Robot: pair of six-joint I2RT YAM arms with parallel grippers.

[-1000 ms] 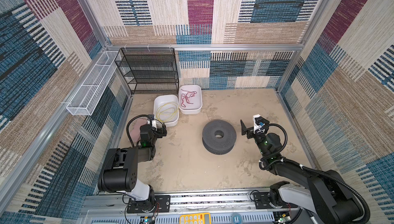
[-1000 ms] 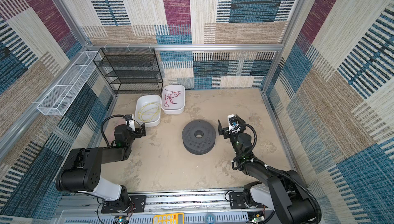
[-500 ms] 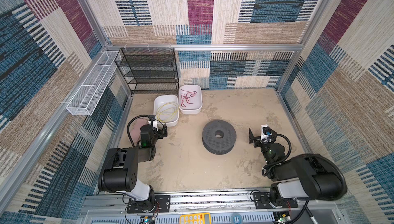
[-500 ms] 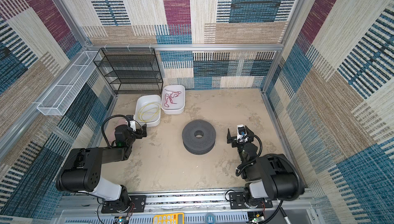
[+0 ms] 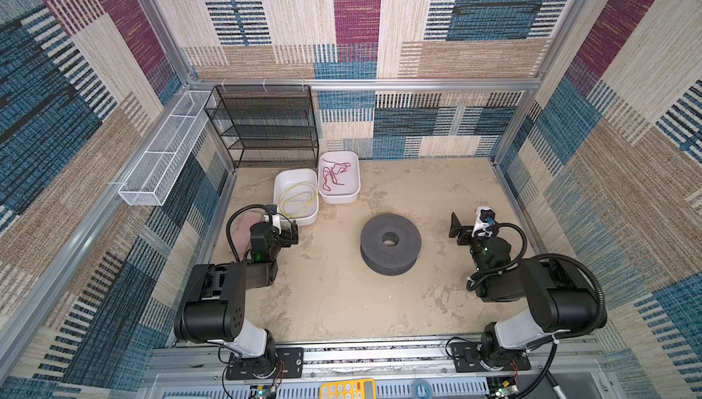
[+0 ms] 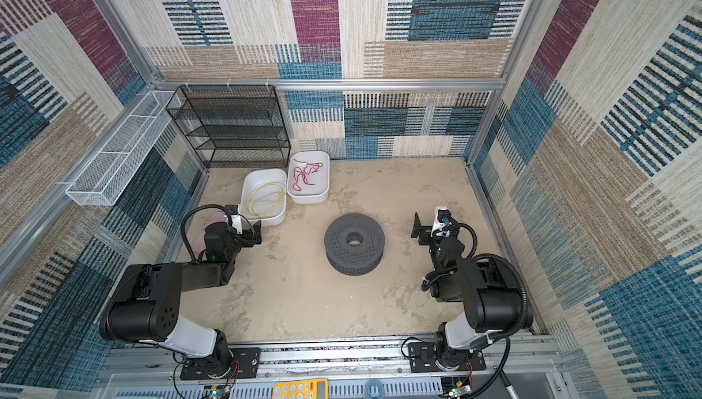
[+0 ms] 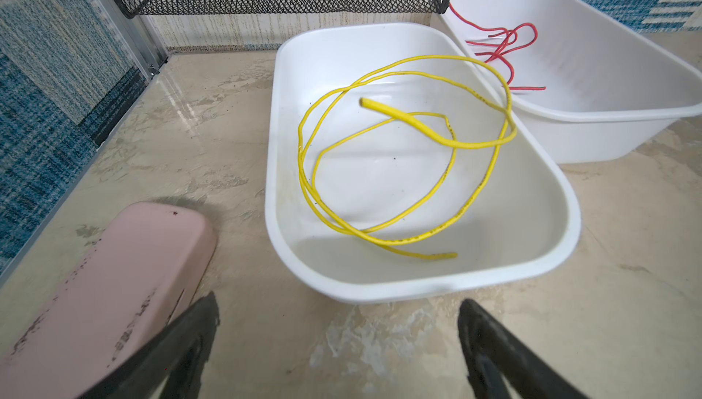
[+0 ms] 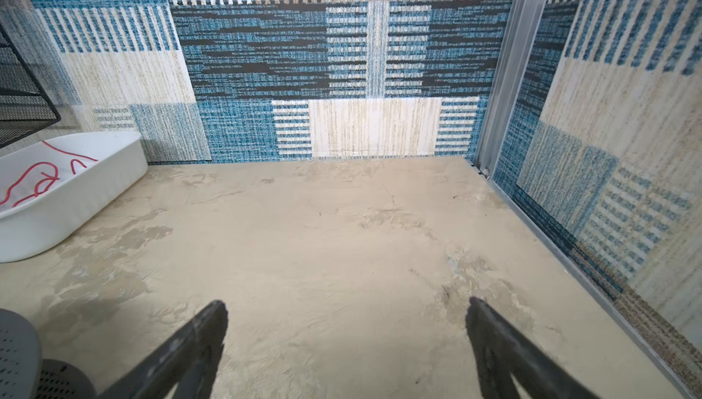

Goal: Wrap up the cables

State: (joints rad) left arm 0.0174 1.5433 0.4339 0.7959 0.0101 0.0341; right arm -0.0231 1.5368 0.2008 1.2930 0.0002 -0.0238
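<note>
- Step: very start, nothing picked up yet. The yellow cable (image 7: 395,112) lies loosely coiled in the near white tub (image 7: 342,55). It makes a few wide loops, with one cut end raised off the bottom and the other end by the near wall.
- L gripper (image 7: 338,302): jaws spread wide, empty. It sits low over the floor (image 8: 323,226), just short of the tub's near rim and facing it.
- R gripper (image 8: 345,306): also spread wide, holding nothing. It's over bare floor, well apart from the cable, with the spool (image 5: 372,241) off to its side.
- Next move (my guess): L goes up over the rim, dips into the tub and pinches one strand. The raised end looks easiest.
- That needs fine aim, since the wire is v. thin and the jaws must close nearly all the way.
- After that, prob. carry it to the spool mid-floor and wind it on. R could steady the spool.
- Risk: the springy loops may drag out the whole coil, or shift the light tub.
- Cable: smooth yellow insulation w/ tiny dark print, stiff enough to hold its curves.
- Tubs: glossy white plastic, rounded corners, sloped walls. The 2nd tub (image 7: 607,74) sits just beside the first and seems to touch it. It holds a thin tangled red cord (image 7: 509,42).
- Spool: dark grey, round, perforated top, centre hole.
- Pink block (image 7: 114,283) by L gripper: matte, rounded, scuffed w/ dark specks.
- Rack (image 5: 266,127) behind the tubs: black mesh.
- Floor: beige, mottled, slight sheen.
</note>
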